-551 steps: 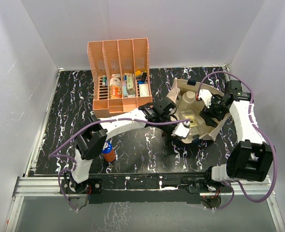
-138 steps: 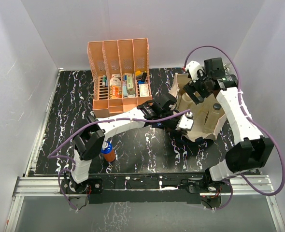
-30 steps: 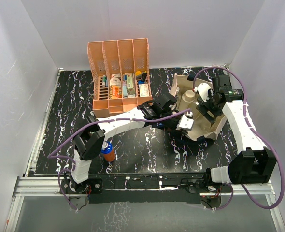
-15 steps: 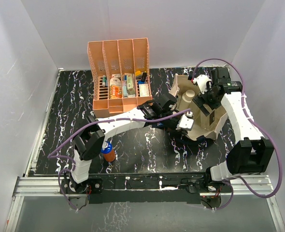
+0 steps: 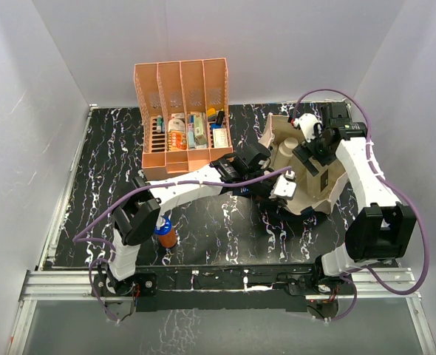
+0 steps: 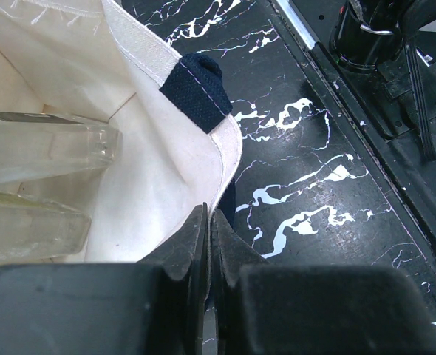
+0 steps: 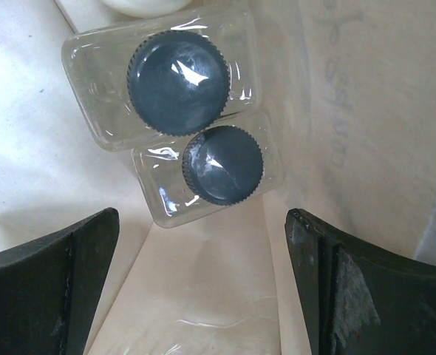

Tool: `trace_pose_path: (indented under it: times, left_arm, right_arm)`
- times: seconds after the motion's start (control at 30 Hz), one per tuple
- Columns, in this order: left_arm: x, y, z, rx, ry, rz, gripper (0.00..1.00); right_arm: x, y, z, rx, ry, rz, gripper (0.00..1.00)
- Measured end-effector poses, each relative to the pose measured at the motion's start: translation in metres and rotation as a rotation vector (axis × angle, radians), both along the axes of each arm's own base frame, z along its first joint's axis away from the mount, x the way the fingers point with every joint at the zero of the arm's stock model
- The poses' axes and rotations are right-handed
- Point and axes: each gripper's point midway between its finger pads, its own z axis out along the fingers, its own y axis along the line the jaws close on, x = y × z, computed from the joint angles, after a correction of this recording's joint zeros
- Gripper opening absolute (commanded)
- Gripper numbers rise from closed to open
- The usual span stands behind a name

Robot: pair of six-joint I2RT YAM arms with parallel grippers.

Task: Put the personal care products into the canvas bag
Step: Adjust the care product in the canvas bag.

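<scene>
Top external view: the canvas bag (image 5: 329, 188) is seen on the right half of the black marbled table (image 5: 107, 170), with its mouth turned upward. The left gripper (image 5: 268, 191) is reached across to the bag's near left rim. The right gripper (image 5: 310, 151) is held over the bag's open mouth. A white cylinder (image 5: 287, 153) is seen inside the bag, towards its far side. An orange-brown bottle (image 5: 166, 234) with a blue cap is seen standing on the table beside the left arm, well apart from the bag. An orange file rack (image 5: 181, 89) is set at the back of the table, with small items in its slots.

In the left wrist view, the left gripper (image 6: 208, 222) is shown with its jaws pressed together on the cream rim of the canvas bag (image 6: 166, 155). A navy strap (image 6: 198, 89) is stitched to the same rim just beyond the pinched spot. Two clear bottles (image 6: 48, 151) are seen inside the bag.

In the right wrist view, the fingers (image 7: 55, 259) of the right gripper (image 7: 199, 244) are spread wide, and nothing is held between them. Beyond them, the clear bottle with the larger dark cap (image 7: 177, 81) and the clear bottle with the smaller dark cap (image 7: 223, 164) are seen upright on the bag's floor, touching side by side, their caps turned to the camera. Neither bottle is touched by the fingers.
</scene>
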Motion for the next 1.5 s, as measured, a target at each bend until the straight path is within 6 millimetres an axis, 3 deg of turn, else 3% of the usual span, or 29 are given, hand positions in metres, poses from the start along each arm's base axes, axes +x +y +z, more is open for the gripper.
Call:
trace_pose_path:
  times: [0.47, 0.77, 1.13, 1.33, 1.5]
  left_arm:
    - [0.0, 0.0, 0.0, 0.0, 0.0, 0.0, 0.0]
    - [0.0, 0.0, 0.0, 0.0, 0.0, 0.0, 0.0]
    - [0.0, 0.0, 0.0, 0.0, 0.0, 0.0, 0.0]
    - [0.0, 0.0, 0.0, 0.0, 0.0, 0.0, 0.0]
    - [0.0, 0.0, 0.0, 0.001, 0.002, 0.001, 0.0]
  right_arm:
    - [0.016, -0.006, -0.016, -0.048, 0.018, 0.042, 0.98]
    - [0.018, -0.003, -0.02, -0.05, 0.03, 0.098, 0.98]
    - [0.02, 0.002, -0.039, -0.017, 0.086, 0.155, 0.98]
    - [0.015, -0.004, -0.041, 0.02, 0.11, 0.146, 0.9]
    - [0.011, -0.005, -0.037, 0.065, 0.124, 0.135, 0.69]
